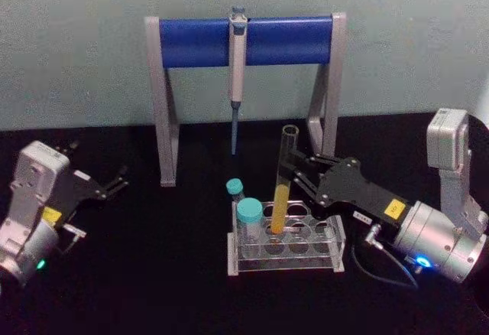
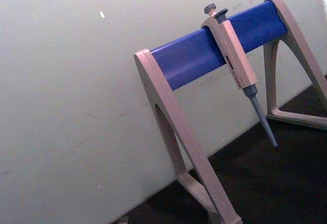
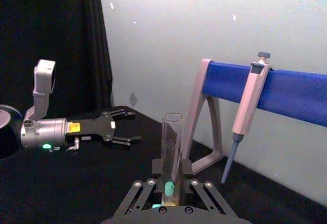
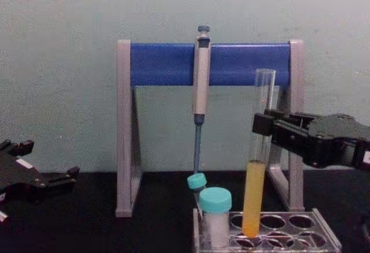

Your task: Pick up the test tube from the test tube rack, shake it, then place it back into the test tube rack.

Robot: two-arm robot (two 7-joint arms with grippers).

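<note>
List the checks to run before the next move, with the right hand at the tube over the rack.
1. Right hand shut on the test tube: ok, its pads clamp the glass above the liquid.
2. Tube's bottom inside a hole of the test tube rack: not yet, it is just above a front-row hole.
3. Tube upright: not ok, it leans, top towards the right hand.
4. Teal-capped vials apart from the tube: ok, they stand to its left.
5. Left hand out of the way: ok, open and parked at the table's left.
6. Liquid level safe for shaking the uncapped tube: cannot tell.
</note>
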